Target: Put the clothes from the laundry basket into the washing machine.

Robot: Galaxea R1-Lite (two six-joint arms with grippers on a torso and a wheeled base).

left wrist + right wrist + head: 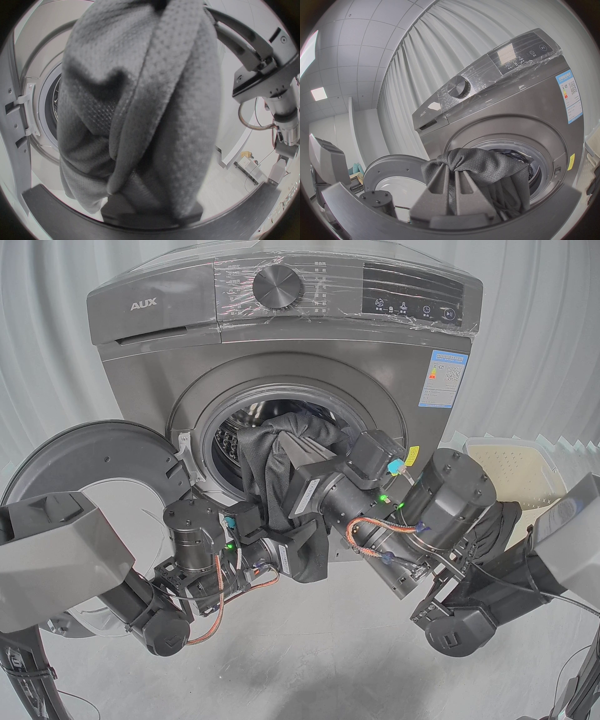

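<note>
the right gripper [453, 171] is pinched tight on a bunched dark garment [265, 452] at the mouth of the washing machine [156, 377], cloth spilling over the rim at 6 o'clock. the left gripper [306, 535] sits against that hanging cloth; its grip cannot be told. the laundry basket [519, 468] stands at the machine's 3 o'clock.

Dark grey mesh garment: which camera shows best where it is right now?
The head view: the dark grey mesh garment hangs out of the grey washing machine's round opening, partly hidden behind the grippers. The right wrist view shows its bunched top pinched in the right gripper; the left wrist view shows folds up close.
</note>
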